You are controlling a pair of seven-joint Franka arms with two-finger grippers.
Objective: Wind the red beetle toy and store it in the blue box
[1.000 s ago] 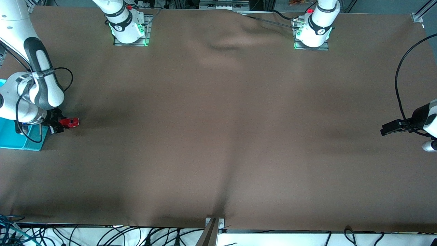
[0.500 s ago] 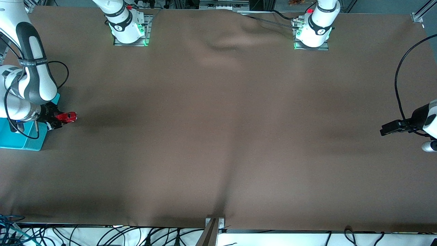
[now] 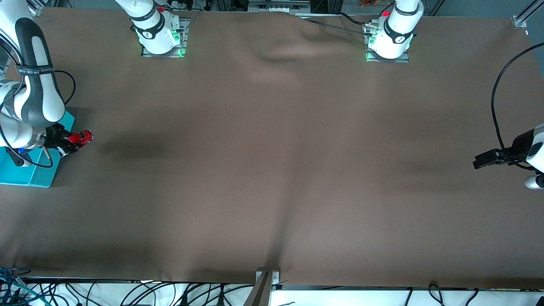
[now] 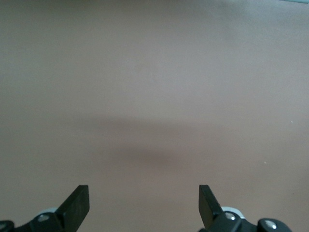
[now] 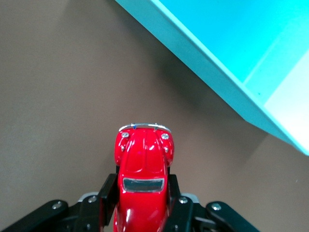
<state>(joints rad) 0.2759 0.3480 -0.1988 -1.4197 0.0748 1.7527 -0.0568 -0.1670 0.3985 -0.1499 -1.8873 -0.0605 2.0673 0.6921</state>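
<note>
While the left arm waits at its own end of the desk (image 3: 272, 170), all the action is at the right arm's end. The right claw (image 3: 73, 140) has the red beetle toy (image 3: 80, 137) clamped between its fingers (image 5: 107, 189), squeezing the little car by its sides, and it's up in the air, over the brown desk cover just beside the blue box (image 3: 29, 176). In the right wrist view the toy's rounded nose and chrome bumper poke out past the fingertips, glossy red bonnet and dark windscreen plain to see, with the box's turquoise wall (image 5: 212, 72) running slantwise just ahead of it and the bright inside of the box showing past the rim. The toy is not over the box opening here; brown cloth lies under it. From the front camera, the box sits at the desk's edge, partly hidden under the right arm's wrist.

Over at the other end, the left claw (image 3: 484, 160) hangs above bare brown cloth, its two dark fingers (image 4: 77, 205) spread wide with nothing between them.
</note>
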